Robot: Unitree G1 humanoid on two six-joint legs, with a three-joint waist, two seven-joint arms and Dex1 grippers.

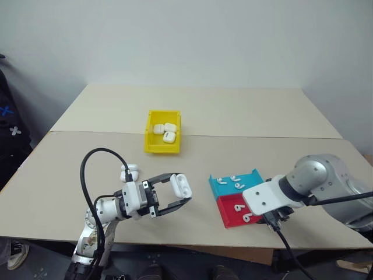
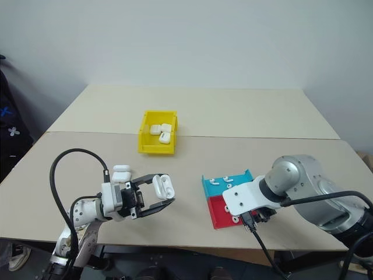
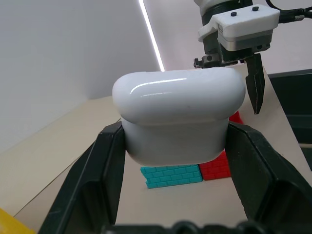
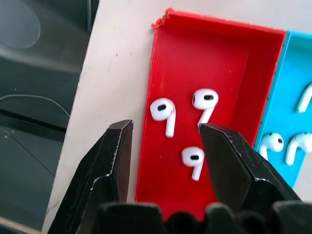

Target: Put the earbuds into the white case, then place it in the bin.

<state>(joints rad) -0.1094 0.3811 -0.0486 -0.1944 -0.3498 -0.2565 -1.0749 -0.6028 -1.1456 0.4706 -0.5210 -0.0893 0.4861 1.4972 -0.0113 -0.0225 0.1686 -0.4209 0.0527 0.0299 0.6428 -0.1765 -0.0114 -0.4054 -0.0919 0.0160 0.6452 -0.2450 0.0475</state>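
Earbuds (image 1: 238, 206) are seen from the head camera lying in the red half of the tray (image 1: 253, 175), directly under the right gripper (image 1: 273, 220), which points steeply down; the right arm is plainly the nearer one. The left gripper (image 1: 175, 195) is held level above the table (image 1: 245, 116), pointed toward the tray and pinched on the case (image 1: 180, 185), whose lid is raised. The bin (image 1: 149, 135) sits farther back with three cases inside; two more lie beside the left wrist.

From the left wrist, the case (image 3: 178, 117) is seen clamped between both fingers, with the right gripper (image 3: 239, 85) hanging beyond it over the tray.

From the right wrist, the fingers (image 4: 114, 161) are seen spread apart, straddling the tray's red wall; three earbuds (image 4: 165, 114) lie just ahead, stems roughly along the tray's length. The table is pale and bare, the wall behind it plain white.
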